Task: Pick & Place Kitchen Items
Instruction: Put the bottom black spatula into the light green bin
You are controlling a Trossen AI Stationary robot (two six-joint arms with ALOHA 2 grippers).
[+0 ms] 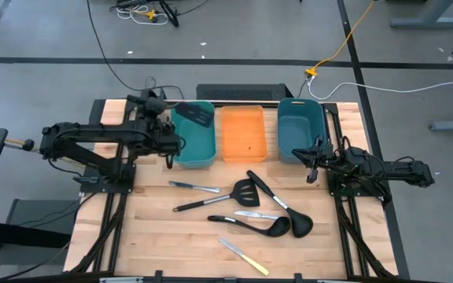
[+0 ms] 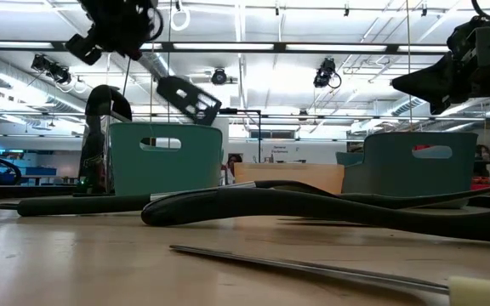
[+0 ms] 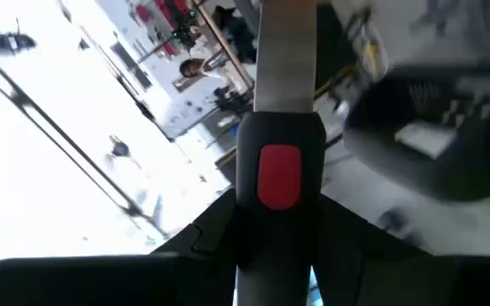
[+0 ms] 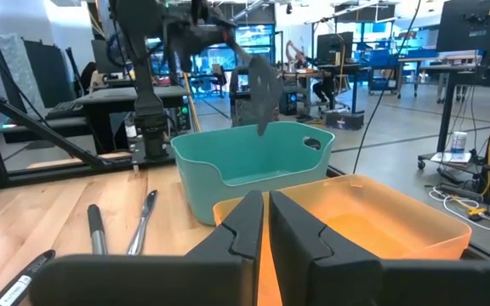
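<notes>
Overhead: left gripper [image 1: 169,132] is reaching over the left teal bin [image 1: 205,156], fingers gripping the spatula [image 1: 197,116] above it. Right gripper [image 1: 314,161] is hovering beside the right teal bin [image 1: 301,135], fingers closed, empty. Low view: spatula [image 2: 187,99] is hanging tilted above the counter [image 2: 100,263].

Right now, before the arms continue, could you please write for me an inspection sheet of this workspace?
Surface: pale wooden slat table.
Job's things: red-tipped black slotted spatula held over the left teal plastic bin; on the table lie another black slotted spatula, two black ladles, two silver knives and a cream-handled knife.
Clutter: orange plastic bin and right teal plastic bin.
Grippers: left gripper shut on the red-tipped spatula; right gripper shut, empty, at the right teal bin's edge.
Cables: yellow cable, black cable and white cable on the floor behind.
Surroundings: grey floor; a person far off in the right wrist view.
</notes>
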